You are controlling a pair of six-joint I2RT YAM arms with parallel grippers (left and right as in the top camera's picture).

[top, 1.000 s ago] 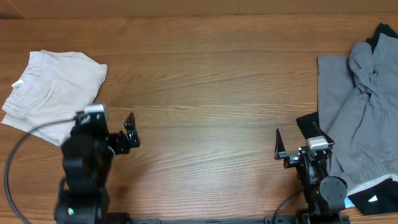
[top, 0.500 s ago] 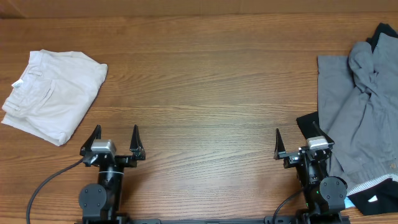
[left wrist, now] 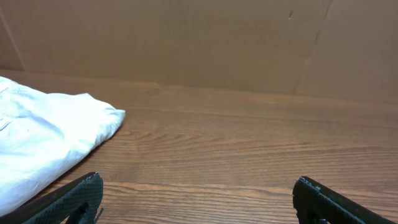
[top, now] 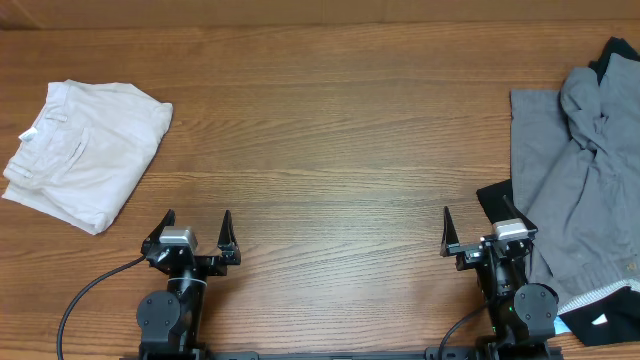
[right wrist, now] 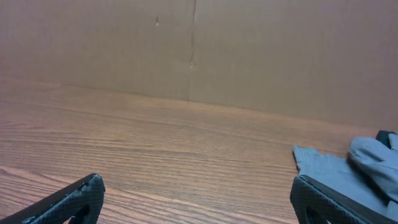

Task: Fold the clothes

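Observation:
The light beige shorts point(top: 85, 150) lie folded at the table's far left; a corner shows in the left wrist view point(left wrist: 43, 137). My left gripper point(top: 195, 222) is open and empty near the front edge, to the right of and below the shorts; its fingertips show in its wrist view point(left wrist: 196, 186). My right gripper point(top: 475, 220) is open and empty near the front edge, just left of a grey garment point(top: 575, 190); its fingertips show in its wrist view point(right wrist: 196, 186). The grey garment also shows in the right wrist view point(right wrist: 348, 168).
A black garment point(top: 620, 55) lies under the grey pile at the right, with a dark piece point(top: 495, 200) beside the right gripper and a blue scrap point(top: 598, 322) at the front right corner. A cardboard wall point(left wrist: 199, 43) stands behind the wooden table point(top: 330, 150).
My left arm has drawn back from beside the beige shorts to the front edge and then shifted slightly right. The right arm has not moved.

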